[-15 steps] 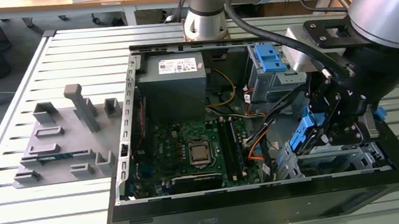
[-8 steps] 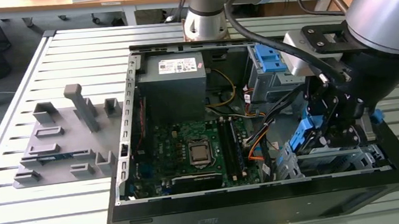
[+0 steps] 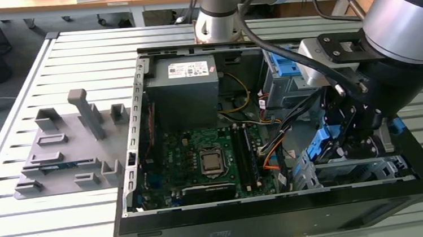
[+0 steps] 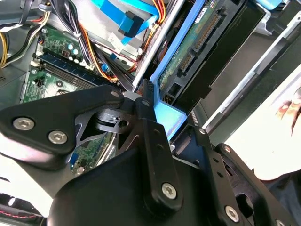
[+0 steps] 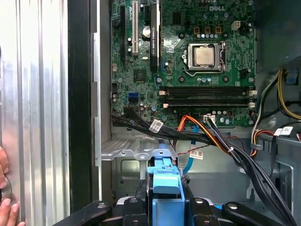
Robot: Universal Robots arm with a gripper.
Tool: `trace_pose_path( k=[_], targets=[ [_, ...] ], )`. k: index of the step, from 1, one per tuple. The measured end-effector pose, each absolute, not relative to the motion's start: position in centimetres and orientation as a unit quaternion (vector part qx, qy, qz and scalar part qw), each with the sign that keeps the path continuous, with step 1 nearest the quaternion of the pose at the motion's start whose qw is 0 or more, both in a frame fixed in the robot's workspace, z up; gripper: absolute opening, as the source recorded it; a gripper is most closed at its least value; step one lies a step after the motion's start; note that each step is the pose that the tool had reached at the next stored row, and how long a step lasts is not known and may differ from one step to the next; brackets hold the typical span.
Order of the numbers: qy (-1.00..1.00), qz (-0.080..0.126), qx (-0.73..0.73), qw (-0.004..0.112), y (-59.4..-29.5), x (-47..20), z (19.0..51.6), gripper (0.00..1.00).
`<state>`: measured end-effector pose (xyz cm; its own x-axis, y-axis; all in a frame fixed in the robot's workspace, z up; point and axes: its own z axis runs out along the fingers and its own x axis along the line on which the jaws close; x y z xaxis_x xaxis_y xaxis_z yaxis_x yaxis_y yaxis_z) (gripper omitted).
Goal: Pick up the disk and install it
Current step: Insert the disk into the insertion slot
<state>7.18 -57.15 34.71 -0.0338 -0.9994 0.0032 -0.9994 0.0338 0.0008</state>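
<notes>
Around the flat rectangular disk drive [image 4: 188, 56] framed in thin blue plastic, my fingers [image 4: 146, 101] are opening at its bracket edge. It stands tilted between them inside the open black computer case [image 3: 280, 226], just over the grey metal drive bay [image 3: 359, 172], with the green motherboard [image 5: 188, 56] off to one side.

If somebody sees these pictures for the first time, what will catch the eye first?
The open computer case on the slatted table stands out, its green circuit board bare in the middle. At the exterior view's right, the gripper is opening around the disk's blue frame. A grey plastic fixture lies beside the case, at the exterior view's left.
</notes>
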Motion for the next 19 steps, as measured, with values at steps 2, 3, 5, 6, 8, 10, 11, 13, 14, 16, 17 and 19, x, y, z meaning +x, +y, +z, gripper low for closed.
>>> trace_pose_path(
  k=[2, 3, 5, 6, 8, 10, 11, 13, 14, 16, 17, 19],
  targets=[
    [-0.719, 0.001, 0.695, 0.001, -57.15, 7.17, 34.54, 0.36],
    [-0.719, 0.001, 0.695, 0.001, -57.15, 7.17, 34.46, 0.36],
    [-0.719, 0.001, 0.695, 0.002, -57.15, 7.18, 34.40, 0.36],
    [-0.719, 0.001, 0.695, 0.002, -57.15, 7.17, 34.40, 0.36],
    [-0.719, 0.001, 0.695, 0.002, -57.15, 7.18, 34.39, 0.36],
    [-0.719, 0.001, 0.695, 0.002, -57.16, 7.17, 34.38, 0.36],
    [-0.719, 0.001, 0.695, 0.002, -57.15, 7.18, 34.38, 0.36],
    [-0.719, 0.001, 0.695, 0.001, -57.15, 7.18, 34.33, 0.36],
    [-0.719, 0.001, 0.695, 0.001, -57.15, 7.17, 34.29, 0.36],
    [-0.719, 0.001, 0.695, 0.002, -57.15, 7.18, 34.14, 0.36],
    [-0.719, 0.001, 0.695, 0.002, -57.15, 7.17, 34.08, 0.36],
    [-0.719, 0.001, 0.695, 0.002, -57.16, 7.18, 33.95, 0.38]
  ],
)
